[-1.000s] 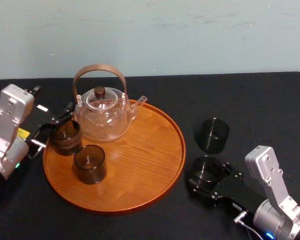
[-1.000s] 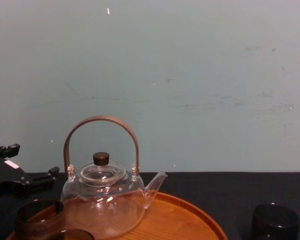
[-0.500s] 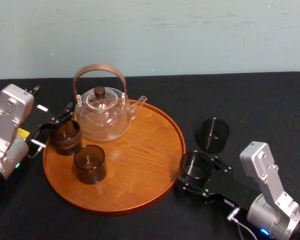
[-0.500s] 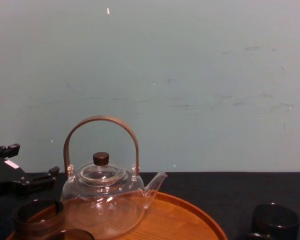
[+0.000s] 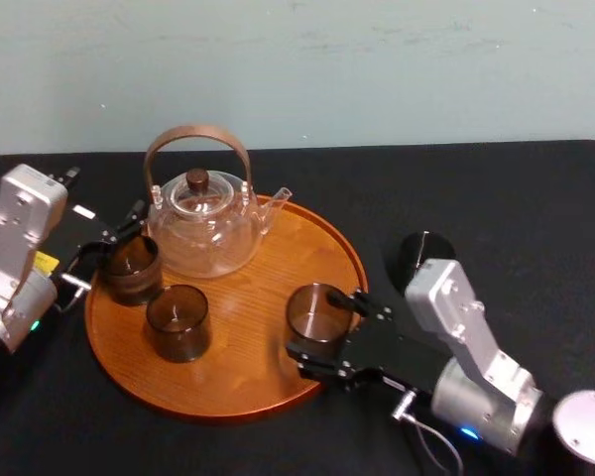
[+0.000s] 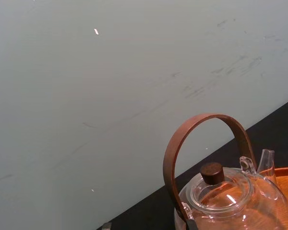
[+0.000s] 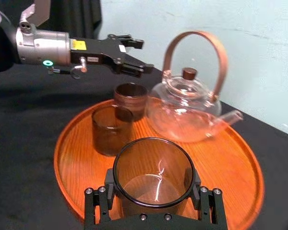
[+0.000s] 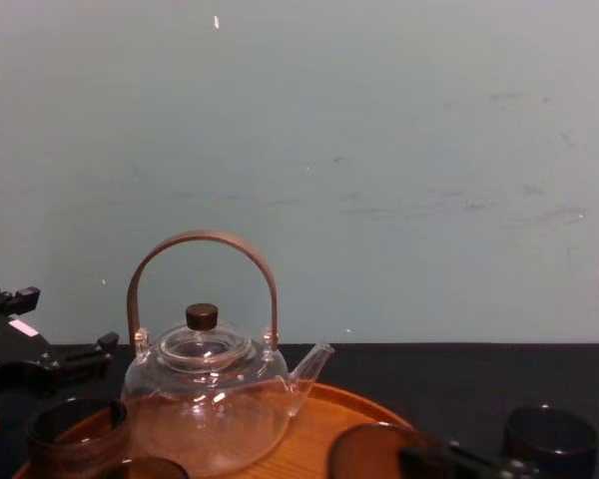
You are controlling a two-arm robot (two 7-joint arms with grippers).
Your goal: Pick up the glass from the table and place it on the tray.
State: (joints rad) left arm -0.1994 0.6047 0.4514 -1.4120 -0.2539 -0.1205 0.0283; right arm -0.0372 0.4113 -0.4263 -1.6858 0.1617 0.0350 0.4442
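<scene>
One glass (image 5: 317,311) clamped in right gripper (image 5: 315,325), over tray (image 5: 246,382) right side. Placing step; next lower it, release, back out. Left gripper (image 5: 104,248) idle at tray's left edge, fingers apart

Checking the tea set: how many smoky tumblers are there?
4. Held tumbler: in the right gripper over the tray. Rim tumbler: tray's left edge, by the left gripper. Front tumbler: beside it. Table tumbler: half hidden behind that arm.
</scene>
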